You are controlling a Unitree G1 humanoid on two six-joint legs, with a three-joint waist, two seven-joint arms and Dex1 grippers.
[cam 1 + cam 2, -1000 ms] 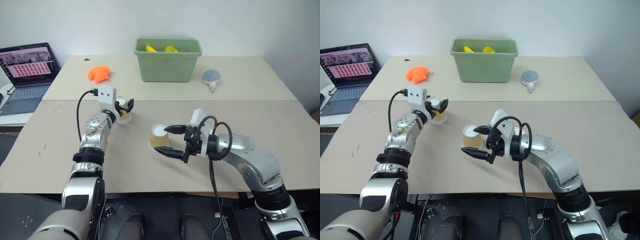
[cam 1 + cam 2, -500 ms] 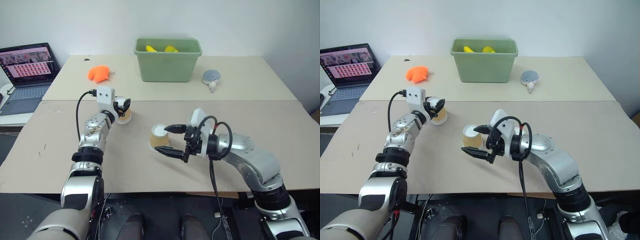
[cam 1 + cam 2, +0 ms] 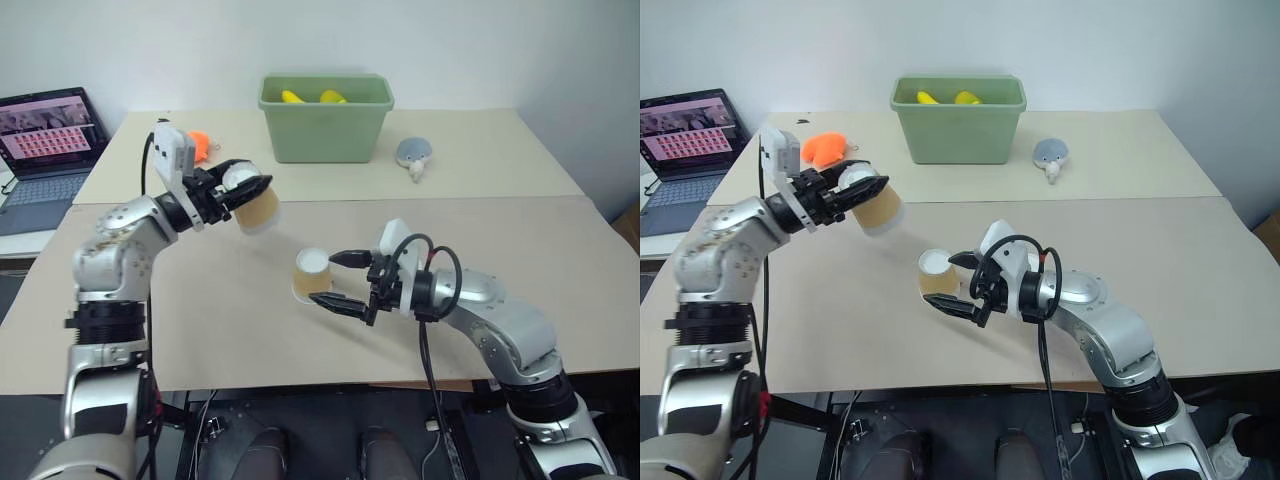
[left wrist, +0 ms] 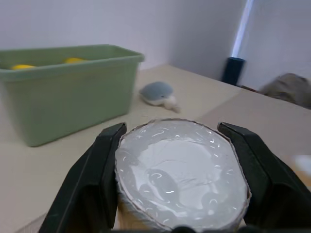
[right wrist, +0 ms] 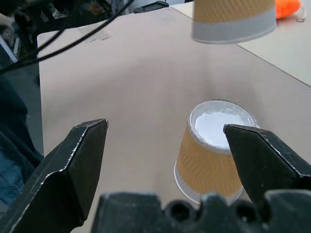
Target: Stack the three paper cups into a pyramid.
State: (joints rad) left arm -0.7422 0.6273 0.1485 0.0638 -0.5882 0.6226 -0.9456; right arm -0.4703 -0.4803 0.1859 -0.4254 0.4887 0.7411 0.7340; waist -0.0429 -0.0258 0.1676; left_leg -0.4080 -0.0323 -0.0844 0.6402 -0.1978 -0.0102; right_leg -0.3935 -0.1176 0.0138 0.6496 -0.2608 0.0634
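- My left gripper (image 3: 243,196) had closed on a paper cup (image 3: 256,207) and lifted it off the cardboard-covered table (image 3: 250,330); a second earlier that cup stood on the table with my fingers wide around it. It now hung in the air, tilted somewhat, well apart from the surface.
- My right gripper (image 3: 340,280) had not moved: its fingers stayed spread wide, holding nothing, just beside a second cup (image 3: 311,274) standing upside down on the table.
- I judged the carry had begun, but with one cup aloft and the two base cups still bare, the pyramid was not yet started.
- The head views showed the green bin (image 3: 325,118), the laptop (image 3: 45,145), an orange toy (image 3: 824,149) and a grey plush (image 3: 412,154) behind.
- My left wrist view showed the held cup's white end pinched between both fingers; my right wrist view showed the standing cup between my open fingers and the lifted cup above it.
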